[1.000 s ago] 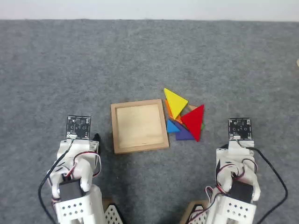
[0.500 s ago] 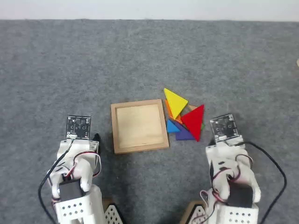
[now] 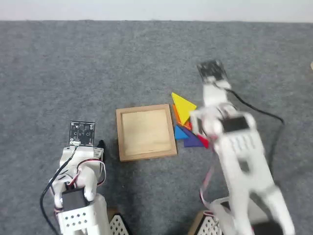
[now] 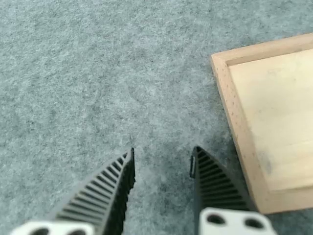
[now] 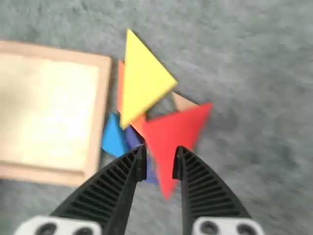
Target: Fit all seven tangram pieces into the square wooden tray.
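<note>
Guessing these tangram pieces are thin, stiff, light and a bit slick, so I'd pinch one across two edges where it overhangs the heap. They're piled just beside the tray, snug against its rim; the tray itself holds none. Right gripper hangs over the red triangle, jaws only a narrow slit apart, nothing held. Left gripper sits near the tray's opposite side, moderately spread, empty too.

the desk lies under a coarse grey carpet-like covering, evenly lit, and along its far edge a narrow pale strip of plain surface runs from side to side.
</note>
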Available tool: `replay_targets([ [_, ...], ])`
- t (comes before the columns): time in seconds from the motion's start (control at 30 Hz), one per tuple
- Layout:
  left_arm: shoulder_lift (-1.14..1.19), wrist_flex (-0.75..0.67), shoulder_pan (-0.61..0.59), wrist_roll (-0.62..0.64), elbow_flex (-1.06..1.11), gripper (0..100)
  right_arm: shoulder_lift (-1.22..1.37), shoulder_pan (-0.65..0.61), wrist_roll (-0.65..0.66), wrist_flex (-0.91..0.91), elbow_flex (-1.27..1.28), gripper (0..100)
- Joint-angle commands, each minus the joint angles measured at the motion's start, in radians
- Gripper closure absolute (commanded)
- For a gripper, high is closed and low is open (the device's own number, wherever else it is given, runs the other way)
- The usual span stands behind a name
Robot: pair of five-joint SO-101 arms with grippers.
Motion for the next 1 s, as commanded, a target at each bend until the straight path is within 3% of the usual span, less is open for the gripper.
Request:
replay_targets([
  [0.0,-0.012,-0.023,0.002,0.009,-0.008,81,0.262,-0.035,-0.155,-0.079,-0.144,83.0],
  [0.2,-0.012,-0.023,0.002,0.009,-0.008,81,0.437,-0.03,-0.203,-0.105,-0.152,71.9],
  [0.4,-0.012,-0.023,0.002,0.009,-0.008,81,0.521,0.035,-0.199,-0.197,-0.118,71.7],
  [0.77,-0.012,-0.023,0.002,0.009,-0.008,81,0.572,0.147,-0.158,-0.157,-0.121,71.7],
  [0.97,-0.012,-0.023,0.002,0.009,-0.008,81,0.572,0.271,-0.157,-0.15,-0.16,71.7],
])
